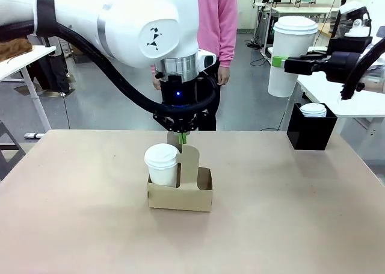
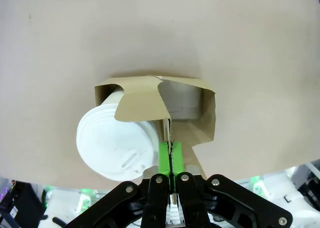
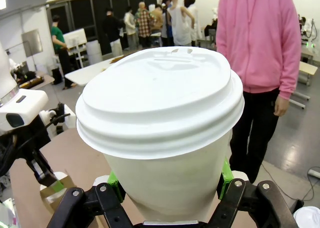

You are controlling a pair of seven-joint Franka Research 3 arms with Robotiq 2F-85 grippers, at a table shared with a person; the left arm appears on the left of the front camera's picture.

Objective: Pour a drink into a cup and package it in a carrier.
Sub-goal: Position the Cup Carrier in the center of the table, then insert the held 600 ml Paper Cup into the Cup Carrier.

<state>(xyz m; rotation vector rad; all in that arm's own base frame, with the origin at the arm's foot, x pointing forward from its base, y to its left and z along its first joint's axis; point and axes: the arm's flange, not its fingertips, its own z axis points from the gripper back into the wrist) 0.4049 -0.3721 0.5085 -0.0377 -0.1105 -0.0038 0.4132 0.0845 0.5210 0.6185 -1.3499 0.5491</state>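
a: where's the carrier?
b: the carrier (image 1: 180, 199) sits on the counter (image 1: 72, 226), about midway across. the left fingers (image 1: 183, 139) come straight down onto it, pinched together on the top of its upright handle panel.
a: does the wrist view agree?
b: yes. in the left wrist view the green pads (image 2: 165, 160) press flat on the cardboard strip from both sides.
a: and the cup?
b: a white lidded cup (image 1: 162, 164) stands upright in the carrier's slot on the robot's left side of the handle panel.
a: what about the other arm?
b: the right fingers (image 1: 277, 61) are up in the air at the robot's right, clamped on the sides of a second cup (image 1: 293, 51). it is white too, with a domed lid, upright, and well apart from the carrier.
a: anything else around?
b: a black box (image 1: 311, 135) stands at the counter's far right with white lids (image 1: 313, 109) on top. a person in a pink top (image 1: 216, 21) stands at the far side.
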